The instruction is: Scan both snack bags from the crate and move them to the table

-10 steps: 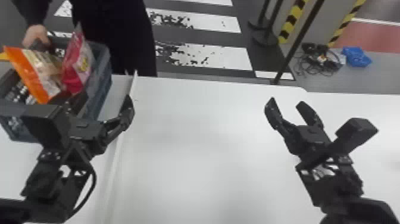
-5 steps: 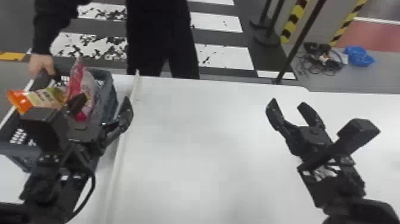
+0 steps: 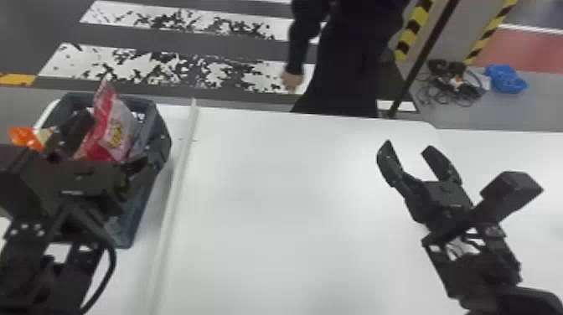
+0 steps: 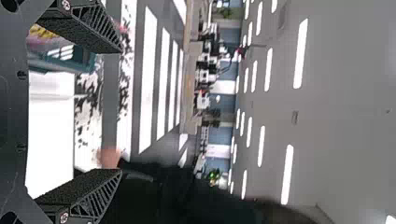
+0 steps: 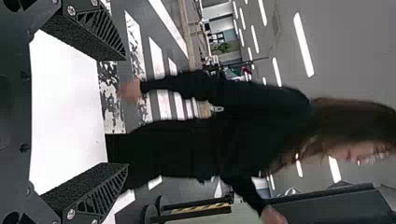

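In the head view, my left gripper point(image 3: 111, 140) is open above the near part of the dark crate point(image 3: 155, 142), at the table's left. A red and pink snack bag point(image 3: 115, 134) stands upright in the crate, just beyond that gripper. The orange snack bag point(image 3: 27, 137) is partly hidden behind my left arm. In the left wrist view, my left gripper point(image 4: 120, 112) has nothing between its fingers; the crate point(image 4: 84, 60) shows past one of them. Over the table's right side, my right gripper point(image 3: 408, 153) stands open and holds nothing; the right wrist view shows the gripper point(image 5: 126, 112) too.
A white table point(image 3: 285, 201) spreads between the arms, with a raised pale strip point(image 3: 174, 201) running along it beside the crate. Beyond the far edge stands a person; cables point(image 3: 454, 83) and a blue bag point(image 3: 505, 78) lie on the floor at the back right.
The person has let go of the crate and moved to the right. The crate has shifted nearer to the strip and turned a little. My left gripper has moved left, over the crate; the right arm looks unmoved.
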`<state>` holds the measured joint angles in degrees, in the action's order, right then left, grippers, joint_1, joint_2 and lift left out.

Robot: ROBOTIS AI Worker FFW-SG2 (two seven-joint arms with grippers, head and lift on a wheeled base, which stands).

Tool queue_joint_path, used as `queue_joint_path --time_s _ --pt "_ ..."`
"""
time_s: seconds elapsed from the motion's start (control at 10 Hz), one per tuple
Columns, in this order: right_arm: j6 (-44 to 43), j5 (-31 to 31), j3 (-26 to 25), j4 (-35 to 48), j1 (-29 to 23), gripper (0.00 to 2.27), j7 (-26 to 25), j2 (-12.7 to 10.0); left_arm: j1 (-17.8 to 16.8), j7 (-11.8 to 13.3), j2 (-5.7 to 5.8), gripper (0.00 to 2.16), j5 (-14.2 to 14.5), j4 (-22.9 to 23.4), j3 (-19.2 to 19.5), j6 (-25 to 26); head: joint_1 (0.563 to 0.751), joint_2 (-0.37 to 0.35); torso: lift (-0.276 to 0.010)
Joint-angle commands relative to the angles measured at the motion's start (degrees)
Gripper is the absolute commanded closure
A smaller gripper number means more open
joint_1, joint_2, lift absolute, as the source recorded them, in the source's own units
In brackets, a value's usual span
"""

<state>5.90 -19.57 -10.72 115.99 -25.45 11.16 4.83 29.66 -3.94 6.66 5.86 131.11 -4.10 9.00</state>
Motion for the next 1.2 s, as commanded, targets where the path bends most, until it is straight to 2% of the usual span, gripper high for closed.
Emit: queue_joint_path --time_s 0.0,0.1,0.2,0.5,0.6,0.8,1.0,1.1 --pt "-0.13 -0.65 -0.09 0.02 -0.13 0.12 0.00 0.00 2.16 -1.51 0.37 0.09 -1.02 3.10 2.08 -0.07 0.695 -0.114 -0.087" --pt "-0.31 -0.65 -0.09 0.02 -0.13 0.12 0.00 0.00 3.12 -1.51 0.37 0.09 0.65 3.27 4.63 0.10 0.695 -0.097 -0.087" --pt "-0.31 -0.82 -0.09 -0.07 -0.21 0.12 0.09 0.09 3.83 -0.11 0.28 0.09 3.11 2.92 7.70 0.10 0.695 -0.086 -0.087" --pt "-0.31 -1.09 -0.09 0.02 -0.48 0.12 0.18 0.09 2.77 7.01 0.02 0.09 9.52 -2.79 15.35 0.10 0.695 -0.026 -0.087" --pt "-0.31 -1.09 -0.01 0.02 -0.65 0.12 0.35 0.09 0.84 7.36 0.11 0.09 9.52 -5.96 15.61 0.10 0.695 -0.004 -0.087" --pt "-0.31 -0.91 0.43 -0.07 -0.74 0.12 0.35 0.09 -5.23 6.49 0.02 0.08 9.00 -13.43 13.86 0.28 0.695 0.034 -0.087" --pt "-0.13 -0.56 -0.01 0.02 -0.92 0.12 0.35 0.09 -10.24 6.31 0.02 0.08 9.00 -18.61 12.36 0.28 0.695 0.036 -0.087" --pt "0.22 -0.47 -0.18 -0.07 -0.83 0.12 0.35 0.18 -12.34 5.34 -0.07 0.08 8.73 -20.81 11.48 0.28 0.695 0.030 -0.087"
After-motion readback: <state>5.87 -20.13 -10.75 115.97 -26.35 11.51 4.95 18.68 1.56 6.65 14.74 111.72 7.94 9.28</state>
